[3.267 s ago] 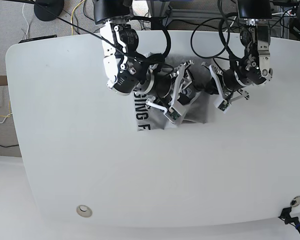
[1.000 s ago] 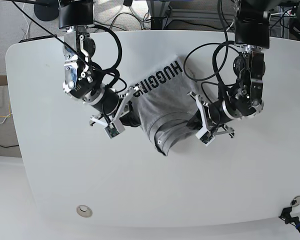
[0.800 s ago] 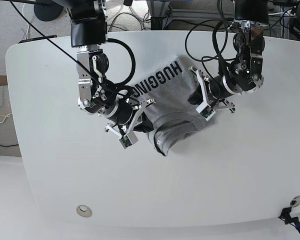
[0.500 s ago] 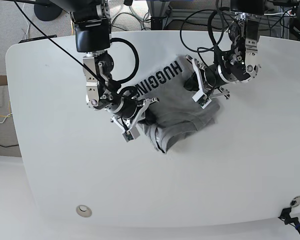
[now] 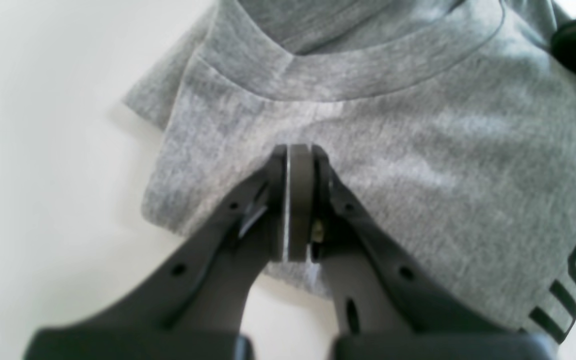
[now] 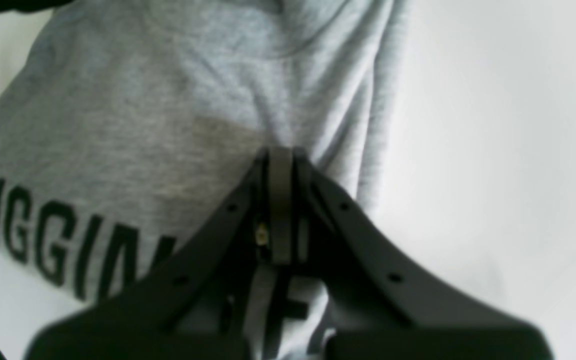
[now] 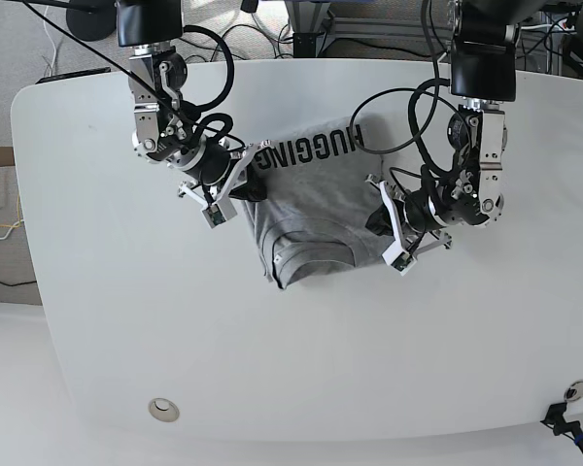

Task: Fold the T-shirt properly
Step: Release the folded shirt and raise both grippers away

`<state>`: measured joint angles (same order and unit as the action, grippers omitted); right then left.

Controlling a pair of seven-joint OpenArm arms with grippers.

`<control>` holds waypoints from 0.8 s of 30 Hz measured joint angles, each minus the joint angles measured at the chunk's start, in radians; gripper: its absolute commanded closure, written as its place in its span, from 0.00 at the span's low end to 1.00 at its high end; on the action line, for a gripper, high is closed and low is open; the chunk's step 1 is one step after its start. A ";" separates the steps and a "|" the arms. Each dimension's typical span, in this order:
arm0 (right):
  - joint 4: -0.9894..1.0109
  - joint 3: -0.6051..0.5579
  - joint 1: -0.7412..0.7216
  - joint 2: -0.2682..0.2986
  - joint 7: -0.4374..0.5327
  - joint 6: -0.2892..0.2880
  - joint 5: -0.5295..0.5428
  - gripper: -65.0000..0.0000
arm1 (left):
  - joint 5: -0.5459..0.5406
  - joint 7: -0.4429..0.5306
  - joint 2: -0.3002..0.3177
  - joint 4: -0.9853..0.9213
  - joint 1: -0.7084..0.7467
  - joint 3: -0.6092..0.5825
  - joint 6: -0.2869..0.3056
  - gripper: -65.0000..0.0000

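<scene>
My right tool (image 7: 235, 184), on the left of the base view, is pinched tight on the T-shirt (image 7: 316, 204) at its left edge, just below the start of the black lettering; in the right wrist view the jaws of that tool (image 6: 280, 165) meet on a gathered ridge of grey cloth with "HUGGIN" running off to the left. The T-shirt lies on the white surface (image 7: 126, 320) between my two arms, its lettered band along the far side and its ribbed neck turned toward the near side, so its long axis runs roughly far to near while the span I hold runs left to right. My left tool (image 7: 387, 225), on the right of the base view, is likewise clamped on the shirt's right edge; the left wrist view shows that tool (image 5: 298, 165) biting the fabric just below the collar seam. Both arms are at the garment, neither nearer, so I judge the next move depends on carrying the two held edges together across that left-right span. How many layers each tool pinches I cannot tell, the sleeves are hard to make out, and the lettering is cut off at the frame edges.
</scene>
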<state>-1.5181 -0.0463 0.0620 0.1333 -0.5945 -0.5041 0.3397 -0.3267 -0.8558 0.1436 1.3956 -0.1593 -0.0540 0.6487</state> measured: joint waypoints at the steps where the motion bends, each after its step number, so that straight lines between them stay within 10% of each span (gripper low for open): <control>1: -0.018 -0.001 0.017 0.000 -0.003 0.000 -0.001 1.00 | 0.002 -0.005 0.000 0.000 -0.006 -0.001 0.000 1.00; 24: -0.158 -0.040 0.188 -0.071 -0.010 0.001 -0.007 1.00 | 0.003 -0.007 0.002 -0.029 -0.064 0.002 0.000 1.00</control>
<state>-1.6760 -0.0868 0.2504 0.0620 -0.6048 -0.5034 0.3328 -0.3237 -0.8627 0.1455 1.3663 -0.2230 -0.0521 0.6483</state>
